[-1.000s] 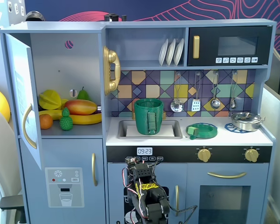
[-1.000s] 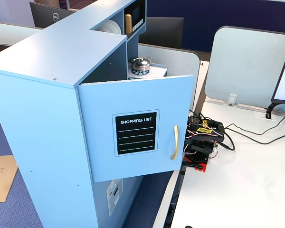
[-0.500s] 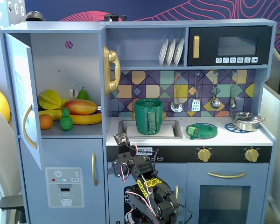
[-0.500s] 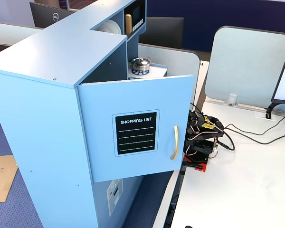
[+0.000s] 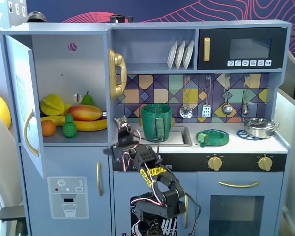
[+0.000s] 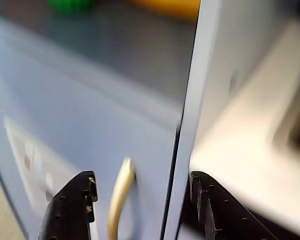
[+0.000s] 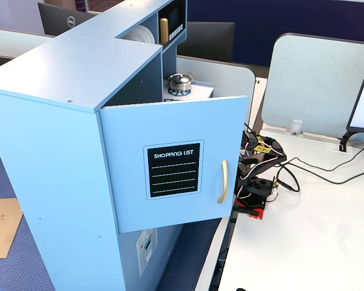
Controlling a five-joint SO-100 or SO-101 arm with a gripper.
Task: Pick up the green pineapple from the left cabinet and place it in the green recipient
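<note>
left cabinet (image 5: pixel 64 73): big pale blue-grey cupboard, door swung wide open. It sits up and to the left of the fingers in a fixed view; from the side in a fixed view (image 7: pixel 79 79) you mostly get its flat top and the door with the shopping list panel.

arm (image 5: pixel 155 189): black, yellow tape on it, reaching up in front of the kitchen's lower doors.

green recipient (image 5: pixel 156 123): tall dark-green pot standing in the sink, strap handle facing out, just right of the fingers and about level with them.

gripper (image 5: pixel 122 124): raised by the cabinet's right edge, at counter height. In the wrist view (image 6: pixel 140 182) the two black fingers (image 6: pixel 70 207) are spread apart with nothing between them, just a blurry gold door handle (image 6: pixel 120 197) behind the gap.

green pineapple (image 5: pixel 69 126): small bumpy thing on the cabinet shelf, well left of the fingers, not touched. Sits between the orange (image 5: pixel 48 128) and a banana (image 5: pixel 91 125), mango (image 5: pixel 85 112) behind it.
</note>
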